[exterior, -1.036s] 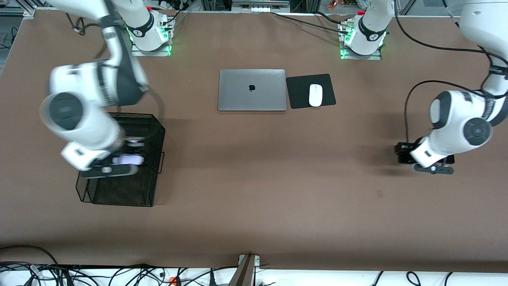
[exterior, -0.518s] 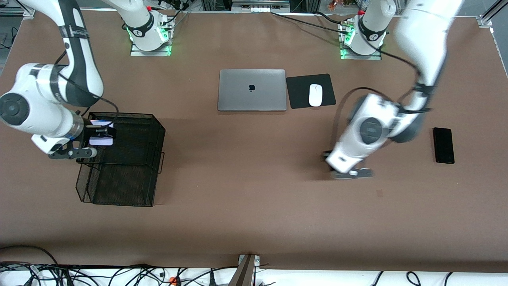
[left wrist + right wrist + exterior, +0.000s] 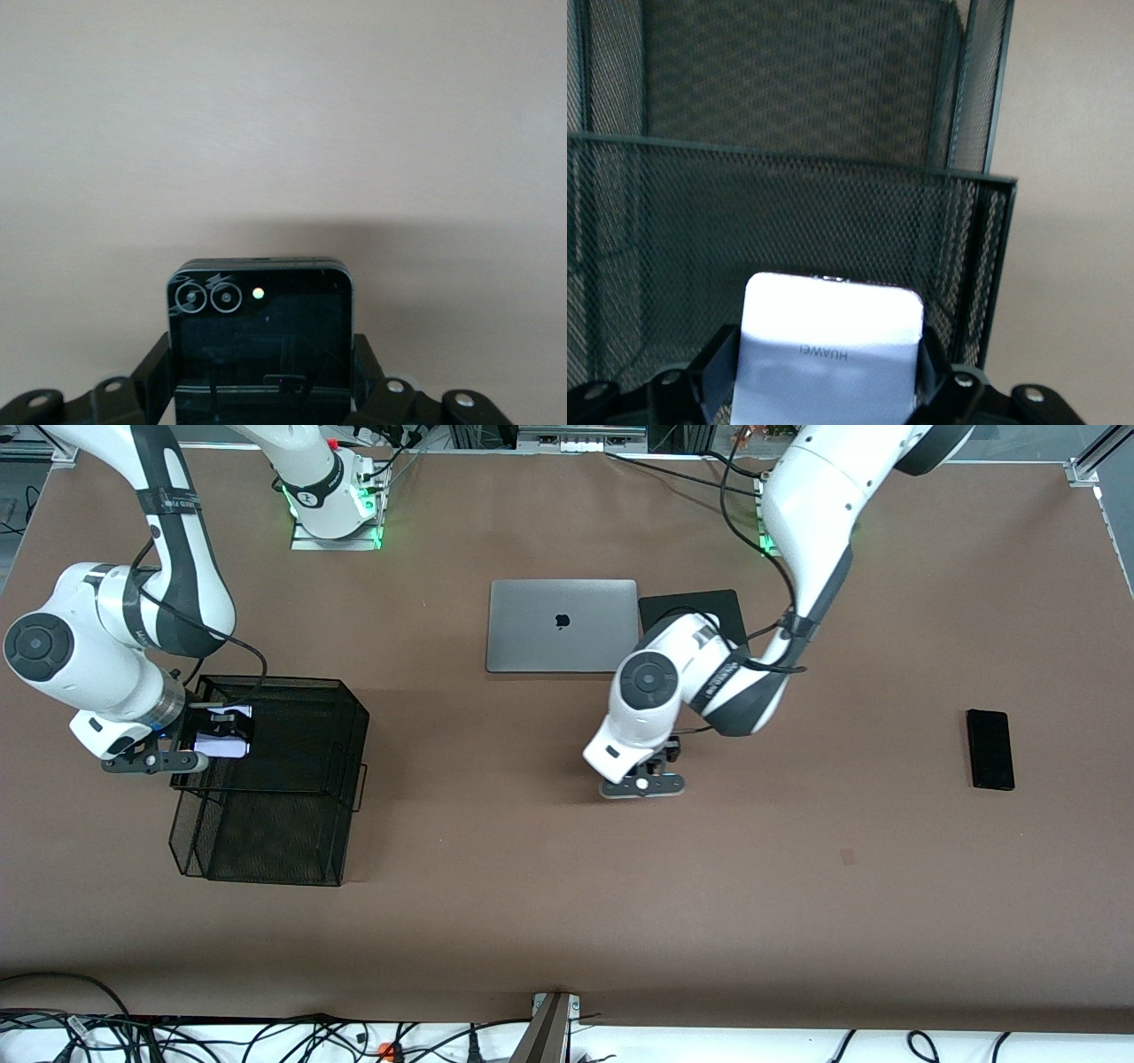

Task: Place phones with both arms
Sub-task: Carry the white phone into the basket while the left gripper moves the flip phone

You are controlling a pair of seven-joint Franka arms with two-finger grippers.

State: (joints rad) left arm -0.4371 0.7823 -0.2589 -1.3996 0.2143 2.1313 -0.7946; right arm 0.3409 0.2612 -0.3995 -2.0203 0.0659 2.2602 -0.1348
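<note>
My right gripper (image 3: 205,735) is shut on the small pale lilac-white phone (image 3: 223,731) and holds it over the edge of the black mesh basket (image 3: 266,850) that lies toward the robots' bases. In the right wrist view the phone (image 3: 828,350) sits between the fingers (image 3: 718,367) above the basket's mesh wall (image 3: 788,195). My left gripper (image 3: 660,755) is over bare table near the middle, shut on the small squarish black phone (image 3: 259,341), camera rings up. The longer black slab (image 3: 990,748) lies flat at the left arm's end of the table.
A closed silver laptop (image 3: 563,624) lies mid-table near the bases. The black mouse pad (image 3: 687,600) beside it is partly covered by my left arm; the mouse is hidden. Bare brown table (image 3: 567,886) lies nearer the front camera.
My left arm has swung from the left arm's end of the table to the middle with the black phone, uncovering the long slab. My right gripper moved its phone from over the basket's middle to its edge.
</note>
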